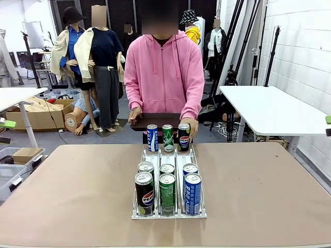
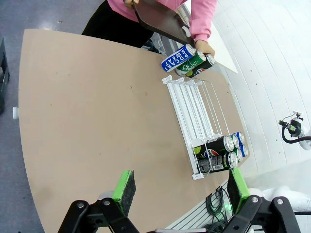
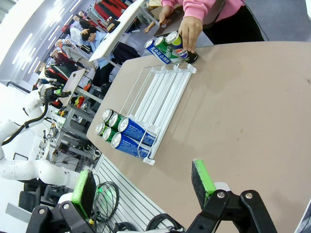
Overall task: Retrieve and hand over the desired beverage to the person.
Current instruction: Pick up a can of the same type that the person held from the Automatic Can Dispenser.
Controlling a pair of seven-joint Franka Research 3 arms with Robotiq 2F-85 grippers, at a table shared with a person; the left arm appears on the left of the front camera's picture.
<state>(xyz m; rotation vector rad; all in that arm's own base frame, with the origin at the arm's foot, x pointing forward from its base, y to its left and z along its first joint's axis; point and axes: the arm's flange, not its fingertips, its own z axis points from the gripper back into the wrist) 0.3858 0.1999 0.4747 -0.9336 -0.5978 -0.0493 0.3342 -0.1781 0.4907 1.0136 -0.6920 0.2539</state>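
The left gripper (image 2: 181, 183) and right gripper (image 3: 143, 183) hover spread wide and empty before the rack (image 1: 158, 157), while the person's hand (image 1: 190, 128) touches the Pepsi can (image 1: 184, 137) at its far end.

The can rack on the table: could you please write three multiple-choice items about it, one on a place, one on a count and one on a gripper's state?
1. Where do the three separate cans stand?
A. at the far end of the rack, by the person
B. on the floor
C. on a chair

2. How many cans crowd the rack's near end?
A. three
B. six
C. nine

3. How is the left gripper?
A. shut on a can
B. open, holding nothing
C. shut on a tray

Answers:
1 A, they stand beyond the lanes, and the person's hand touches one.
2 B, two rows of three.
3 B, its green pads stand wide apart above the table.
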